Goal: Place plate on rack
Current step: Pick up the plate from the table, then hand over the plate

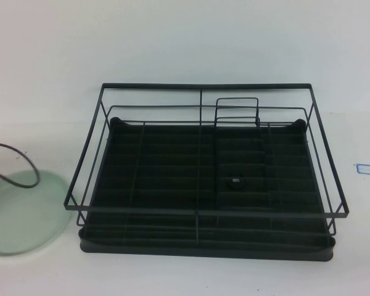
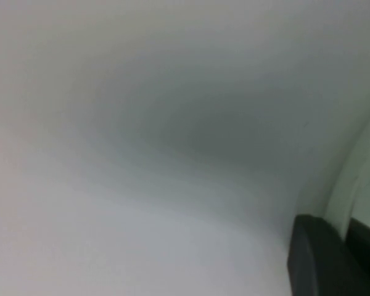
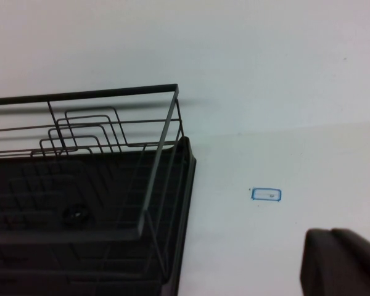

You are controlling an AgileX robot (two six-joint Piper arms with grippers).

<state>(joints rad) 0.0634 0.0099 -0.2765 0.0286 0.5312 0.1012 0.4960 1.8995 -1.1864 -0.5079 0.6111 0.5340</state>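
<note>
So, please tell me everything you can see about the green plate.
The plate is round, pale mint green and glossy, with a shallow raised rim. It is held by the left gripper over the white table, left of the rack and apart from it, partly cut off by the high view's edge. A thin dark cable arcs over its far edge. The left gripper's fingers are seen pinching its rim.

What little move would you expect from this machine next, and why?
Probably the left gripper should lift the plate toward the rack. The plate is held in the left gripper, left of the rack, not on it, and the left wrist view is filled mostly with the white table, the plate only at its right edge. The right gripper hangs over the table beside the rack, far from the plate.
</note>
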